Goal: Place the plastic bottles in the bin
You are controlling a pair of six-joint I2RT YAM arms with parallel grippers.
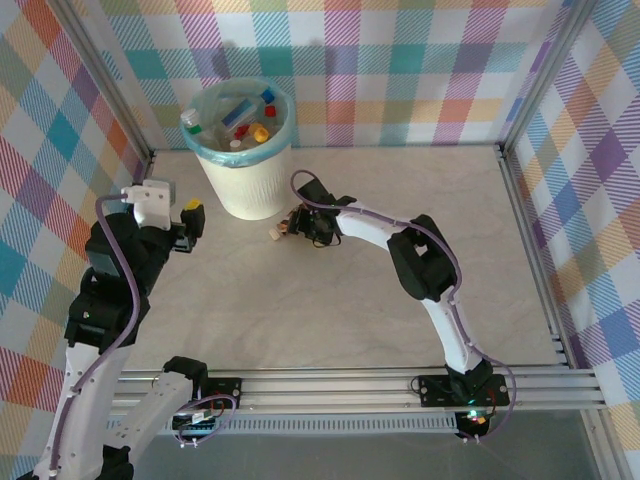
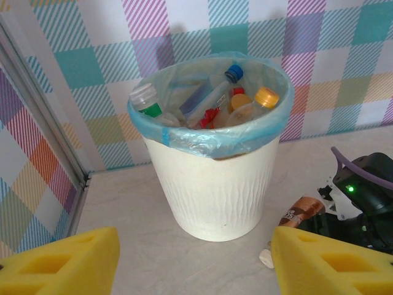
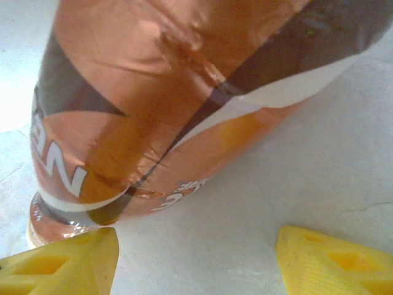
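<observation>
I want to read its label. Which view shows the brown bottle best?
Right wrist: the brown bottle lies close, its label large. Left wrist shows part of it beside the bin; top external, a small piece by the right gripper.

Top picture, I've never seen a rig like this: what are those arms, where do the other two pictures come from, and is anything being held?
Those are two robot arms bolted at the near edge of a table, seen from above. Each ends in a gripper with yellow fingertips and carries a wrist camera; those give the other two pictures. The left gripper is open and empty, facing a white bin with several plastic bottles inside. The right gripper is open, low over the table, with a brown-labelled bottle lying just ahead of its fingers, beside the bin. Nothing is gripped.
</observation>
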